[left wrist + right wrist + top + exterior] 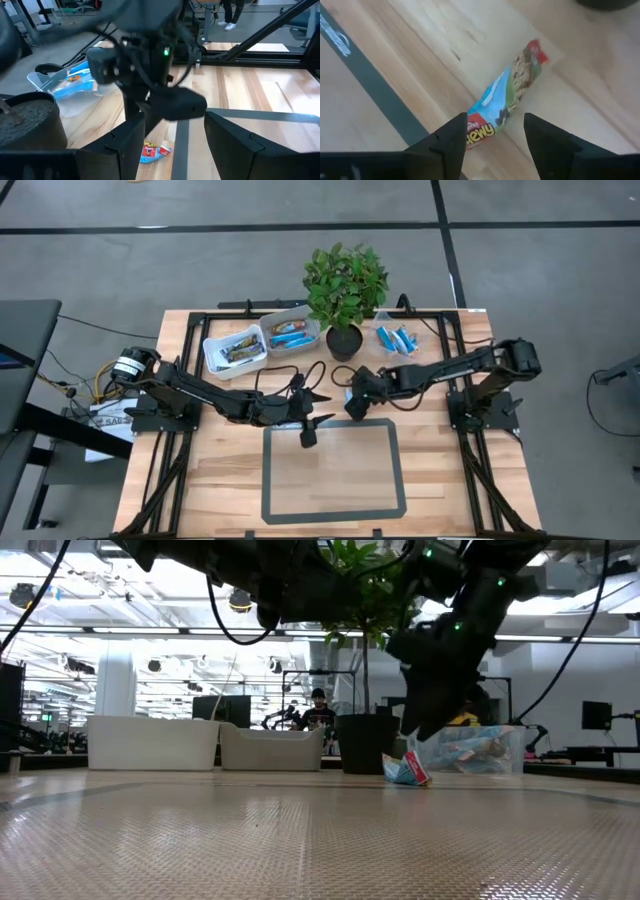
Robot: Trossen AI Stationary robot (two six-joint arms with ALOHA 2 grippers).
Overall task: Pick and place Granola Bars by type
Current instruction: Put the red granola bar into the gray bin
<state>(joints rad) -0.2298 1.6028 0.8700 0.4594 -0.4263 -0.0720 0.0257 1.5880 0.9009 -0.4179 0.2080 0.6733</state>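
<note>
Wood table [450, 480] w/ a grey taped rectangle [334, 470] at centre-front.

R gripper [349, 409] sits just off the rectangle's back edge, near its R corner, pointed down. Wrist view: fingers [451, 137] apart, nothing between them; a blue-and-white bar [509, 97] lies flat on the wood directly below, just beside the tape line, not touching either finger. Same bar shows in low view [405, 770] on the tabletop under the R gripper [425, 730], and in L wrist view [152, 151] beside the tape.

L gripper [308, 432] hangs over the rectangle's back edge, close to the R one, tips not touching it. Fingers [227, 137] spread, empty.

Back of table, L to R:
- white tub [212, 356] holding brown-gold bars [240, 347]
- grey tub [310, 326] touching it, holding blue and orange bars [290, 333]
- potted plant [345, 285] in dark pot, just R of the tubs
- loose pile of blue-and-white bars [396, 338] in a clear tray, R of the plant

Low view: person [318, 710] in the room well behind the table, too small to tell more.
</note>
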